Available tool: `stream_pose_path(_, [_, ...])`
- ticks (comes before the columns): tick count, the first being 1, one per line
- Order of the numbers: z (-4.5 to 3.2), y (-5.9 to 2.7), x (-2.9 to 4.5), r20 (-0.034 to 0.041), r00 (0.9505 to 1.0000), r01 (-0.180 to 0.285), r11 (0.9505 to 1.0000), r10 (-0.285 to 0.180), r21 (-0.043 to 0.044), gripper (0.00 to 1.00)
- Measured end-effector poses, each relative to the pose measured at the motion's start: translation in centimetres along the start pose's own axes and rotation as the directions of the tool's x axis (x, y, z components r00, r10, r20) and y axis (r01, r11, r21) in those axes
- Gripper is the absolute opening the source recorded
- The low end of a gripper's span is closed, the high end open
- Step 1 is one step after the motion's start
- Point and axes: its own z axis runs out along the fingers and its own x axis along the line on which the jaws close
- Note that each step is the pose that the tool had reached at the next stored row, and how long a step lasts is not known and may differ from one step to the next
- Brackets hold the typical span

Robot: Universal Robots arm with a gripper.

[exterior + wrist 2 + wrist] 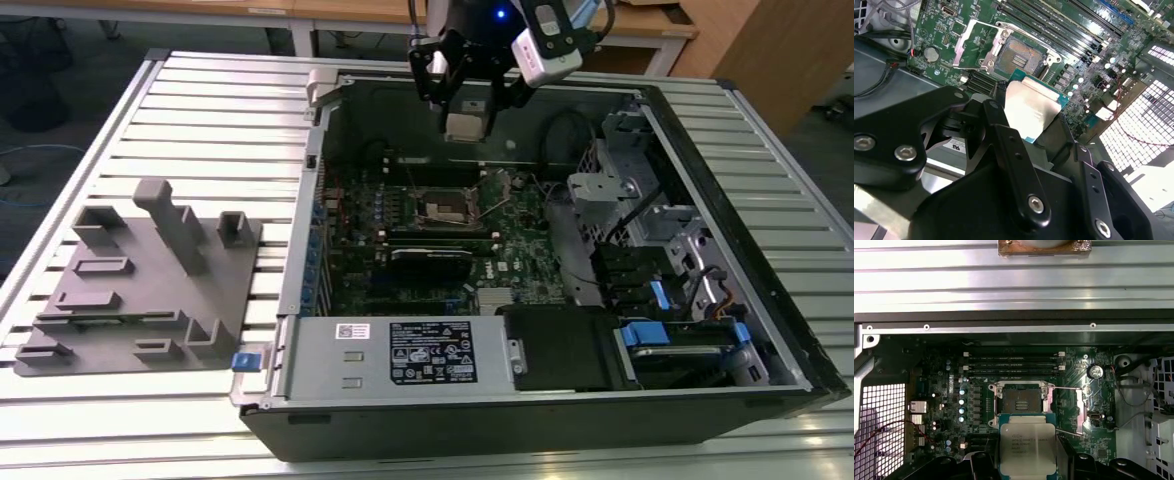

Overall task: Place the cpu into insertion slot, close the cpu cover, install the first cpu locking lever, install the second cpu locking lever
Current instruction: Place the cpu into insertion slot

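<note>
A slatted metal worktop [200, 100] carries an open computer case [534, 425] lying on its side. Just beside the case, on the exterior view's left, sits a grey plastic holder [147, 290] with upright posts. Inside the case, a grey labelled power box [400, 352] lies along the near wall, and the green circuit board [400, 235] covers the floor beyond it. The arm [467, 25] hangs over the far part of the case, above the board. Its jaws are clamped on the chip [466, 127], with a black finger [1004, 145] on each of two opposite edges. The chip is held in the air, well clear of the board, and its dull silver face shows in both wrist views. On the board, four long black memory slots [1011, 362] run side by side, and the socket [1020, 401] lies just beside them with its dark centre bare. In the second wrist view the thin silver cover [962, 46] is folded back next to the socket, its square window framing green board. In the first wrist view the chip [1027, 447] appears right next to the socket rather than over its centre.
</note>
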Motion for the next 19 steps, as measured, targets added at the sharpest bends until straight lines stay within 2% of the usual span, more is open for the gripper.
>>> stream_pose_path(10, [0.13,-0.01,-0.01,0.0001,1.0000,0.000,1.0000,0.000,0.0000,0.54])
stream_pose_path(19, [1.34,-0.11,0.12,0.0069,1.0000,0.002,1.0000,-0.002,-0.0001,0.54])
